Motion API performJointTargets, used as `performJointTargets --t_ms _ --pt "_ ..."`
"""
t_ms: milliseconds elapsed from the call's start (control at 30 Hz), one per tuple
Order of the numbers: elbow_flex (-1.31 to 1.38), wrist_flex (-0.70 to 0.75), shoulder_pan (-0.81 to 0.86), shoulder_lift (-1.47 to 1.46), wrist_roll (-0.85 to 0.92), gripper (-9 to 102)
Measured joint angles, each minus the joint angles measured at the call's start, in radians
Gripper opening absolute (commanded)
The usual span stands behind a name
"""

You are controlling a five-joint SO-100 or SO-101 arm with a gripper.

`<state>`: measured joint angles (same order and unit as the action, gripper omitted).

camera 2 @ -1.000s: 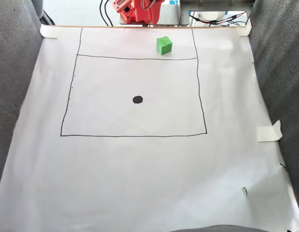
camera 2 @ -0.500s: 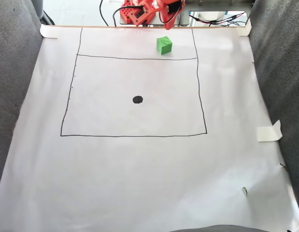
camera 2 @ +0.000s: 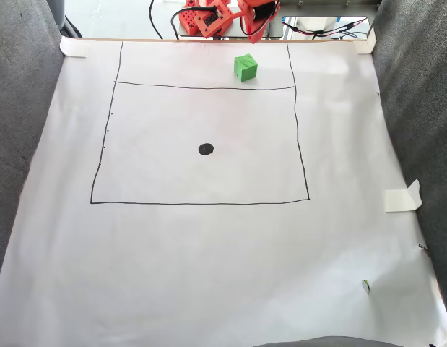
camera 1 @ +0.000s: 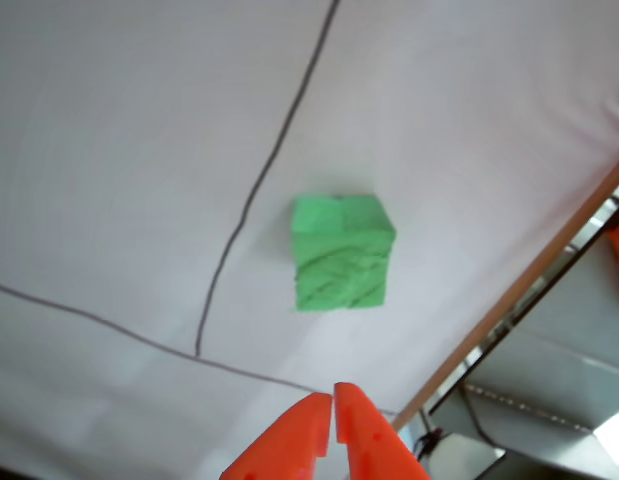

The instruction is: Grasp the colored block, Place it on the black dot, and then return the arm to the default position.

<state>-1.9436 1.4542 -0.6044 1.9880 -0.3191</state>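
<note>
We're at the approach step, nothing grasped yet. In the other view the gripper (camera 1: 334,405) sits at the bottom centre of the frame, its two orange fingertips (camera 1: 364,440) pressed almost together with only a hairline slit between them, and they hold nothing. The colored block (camera 1: 341,255) sits just above them, mid-frame, clear of the tips.

To do this well, we judge that we need to spread the fingers wider than the block before descending, since it looks a bit broader than the closed pair. We should line the fingers up with two opposite flat faces rather than the corners, come straight down, and close low on the body so it doesn't squirt out.

Block: bright green, cube-shaped, creased diagonal ridges on its near face, looks like soft foam, so we expect some give under squeeze. Fingers: smooth, pointed orange plastic.

In the fixed view, going from near to far: matte white paper (camera 2: 209,275) fills the lower frame, slightly wrinkled, with a taped tab at its right edge. The black dot (camera 2: 206,149) is a small solid oval at centre, inside a thin hand-drawn square (camera 2: 201,203). The block (camera 2: 245,67) sits upper centre, beyond the square's top line, well apart from the dot. The orange arm (camera 2: 230,16) hangs at the top edge just behind it.
</note>
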Motion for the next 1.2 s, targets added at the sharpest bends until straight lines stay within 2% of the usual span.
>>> performJointTargets --t_ms 500,733,867,1033,1200 --pt "-0.141 -0.124 0.051 -0.018 0.055 0" --pt "-0.167 -0.129 0.049 -0.018 0.071 0" --pt "-0.176 -0.133 0.044 -0.018 0.080 12" --pt "-0.176 -0.123 0.028 -0.018 0.086 33" --pt "-0.186 -0.121 0.026 -0.018 0.101 42"
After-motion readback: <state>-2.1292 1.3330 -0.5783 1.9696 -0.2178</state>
